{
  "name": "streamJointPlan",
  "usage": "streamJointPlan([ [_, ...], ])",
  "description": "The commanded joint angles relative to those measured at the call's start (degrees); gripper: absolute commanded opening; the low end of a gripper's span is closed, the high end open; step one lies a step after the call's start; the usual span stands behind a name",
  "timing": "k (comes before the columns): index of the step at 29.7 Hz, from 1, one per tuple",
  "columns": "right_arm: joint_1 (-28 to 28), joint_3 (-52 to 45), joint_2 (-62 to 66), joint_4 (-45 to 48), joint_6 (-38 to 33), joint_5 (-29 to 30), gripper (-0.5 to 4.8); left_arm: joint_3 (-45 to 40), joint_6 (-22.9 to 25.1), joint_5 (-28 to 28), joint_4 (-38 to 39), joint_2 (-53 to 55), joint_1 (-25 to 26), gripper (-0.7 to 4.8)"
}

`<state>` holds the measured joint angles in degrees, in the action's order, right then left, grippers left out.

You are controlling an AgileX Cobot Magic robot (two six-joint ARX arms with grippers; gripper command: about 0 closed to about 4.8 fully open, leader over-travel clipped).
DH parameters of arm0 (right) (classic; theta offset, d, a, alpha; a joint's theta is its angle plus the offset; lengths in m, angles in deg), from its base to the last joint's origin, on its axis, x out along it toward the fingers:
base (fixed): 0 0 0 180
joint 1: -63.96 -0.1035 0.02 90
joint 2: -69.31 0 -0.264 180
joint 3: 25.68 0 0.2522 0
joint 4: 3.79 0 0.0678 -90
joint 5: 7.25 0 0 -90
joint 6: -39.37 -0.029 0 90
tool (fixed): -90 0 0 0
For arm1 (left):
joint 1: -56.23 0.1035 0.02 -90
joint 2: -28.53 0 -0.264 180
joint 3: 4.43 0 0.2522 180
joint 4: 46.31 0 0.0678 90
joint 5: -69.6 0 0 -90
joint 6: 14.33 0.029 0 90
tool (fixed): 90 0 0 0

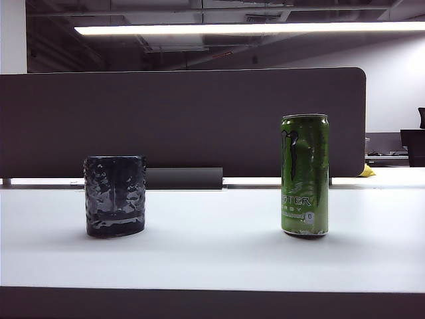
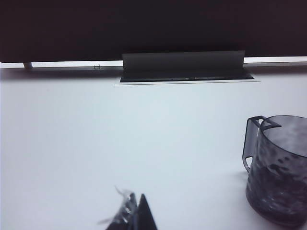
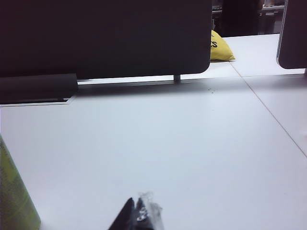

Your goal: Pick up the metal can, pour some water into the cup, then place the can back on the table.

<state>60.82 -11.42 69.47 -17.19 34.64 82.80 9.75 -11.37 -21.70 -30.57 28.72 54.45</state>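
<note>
1. Metal can (image 1: 305, 175) upright on the table (image 1: 212, 256), right of centre, long axis vertical, untouched; nothing lifted or poured yet.
2. Cup (image 1: 115, 195) upright on the left, well apart from the can, with open table between them.
3. Right gripper (image 3: 136, 216) low at the near edge in its wrist view, tips pressed together, nothing pinched; green can wall (image 3: 14, 196) just to its left.
4. Left gripper (image 2: 133, 215) likewise near the table's front; only the tips showing, seemingly pressed together, empty; cup (image 2: 278, 167) off to its right.
5. Neither gripper visible in the exterior view.
6. Right arm judged nearer the can: fingers to spread first, then a sideways approach to the upright wall.
</note>
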Motion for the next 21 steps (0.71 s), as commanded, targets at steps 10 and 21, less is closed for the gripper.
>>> streamJointPlan([
  [10, 0.07, -0.07, -0.07, 0.57, -0.17, 0.11, 0.0, 0.07, 0.02, 0.24, -0.77, 0.04, -3.87, -0.05],
  [21, -0.13, -0.07, -0.07, 2.51, -12.37, 11.65, 0.45, 0.07, 0.02, -0.04, -0.77, 0.04, -43.82, -0.05],
])
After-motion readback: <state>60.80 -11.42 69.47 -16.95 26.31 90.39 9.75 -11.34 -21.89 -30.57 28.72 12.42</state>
